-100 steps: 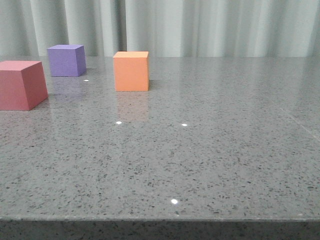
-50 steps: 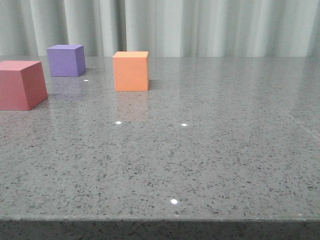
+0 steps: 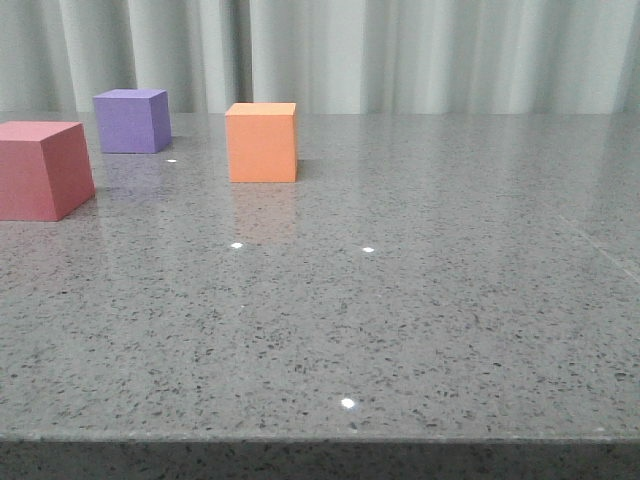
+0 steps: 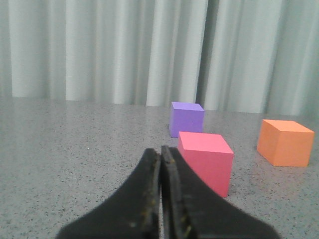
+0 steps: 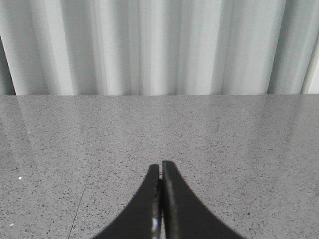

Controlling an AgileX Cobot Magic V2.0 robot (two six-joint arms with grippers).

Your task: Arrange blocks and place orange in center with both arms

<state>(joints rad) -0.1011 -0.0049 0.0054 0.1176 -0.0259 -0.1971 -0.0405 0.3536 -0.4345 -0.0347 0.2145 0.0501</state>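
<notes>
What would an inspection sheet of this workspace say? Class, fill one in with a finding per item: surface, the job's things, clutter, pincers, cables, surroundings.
Surface: grey speckled table, glossy, with small light glints.
Job's things: pinkish-red cube at the left edge; purple cube farther back; orange cube to their right. All stand apart, none held.
Clutter: nothing seen.
Pincers: left pincer shut, empty, pointing toward the pinkish-red cube; right pincer shut, empty, over bare table. Neither shows in the front view.
Cables: nothing seen.
Surroundings: pale pleated curtain behind the table.
</notes>
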